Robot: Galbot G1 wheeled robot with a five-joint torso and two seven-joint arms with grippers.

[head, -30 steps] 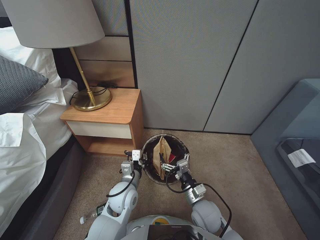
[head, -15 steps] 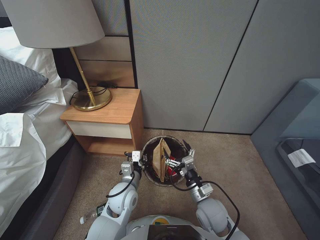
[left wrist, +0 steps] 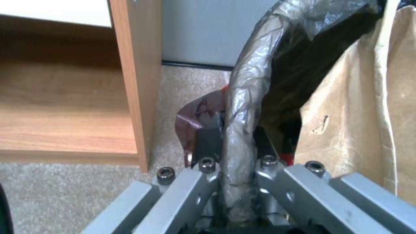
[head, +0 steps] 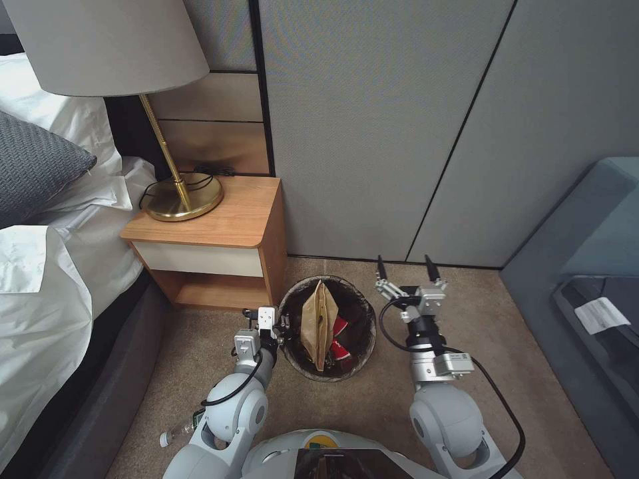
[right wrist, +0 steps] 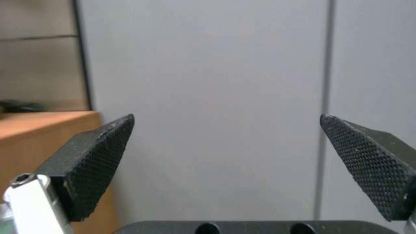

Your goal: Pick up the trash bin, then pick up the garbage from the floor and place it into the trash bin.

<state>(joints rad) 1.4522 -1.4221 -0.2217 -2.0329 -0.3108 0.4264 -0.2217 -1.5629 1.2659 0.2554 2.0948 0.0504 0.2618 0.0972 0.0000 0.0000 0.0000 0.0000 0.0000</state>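
Note:
The trash bin [head: 359, 356] stands on the carpet beside the nightstand, its dark liner folded over the rim [left wrist: 241, 107]. Inside it a tan paper bag [head: 317, 324] stands upright, with red cartons [head: 339, 338] next to it. My left gripper [head: 284, 326] is shut on the bin's left rim, one finger inside and one outside [left wrist: 234, 138]. My right gripper [head: 404, 269] is open and holds nothing. It sits to the right of the bin and points at the wall [right wrist: 226, 118]. A small clear bottle [head: 178, 431] lies on the floor by my left elbow.
The wooden nightstand [head: 213, 229] with a brass lamp [head: 181, 194] stands just left of the bin. The bed [head: 46, 279] fills the left side. Grey wall panels [head: 399, 133] rise behind. A grey furniture piece [head: 586, 266] stands at the right, with bare carpet [head: 466, 313] between.
My right gripper has come out of the bin, swung to the right and turned toward the wall, open. The left gripper keeps its hold on the rim, and the bin has shifted slightly toward me.

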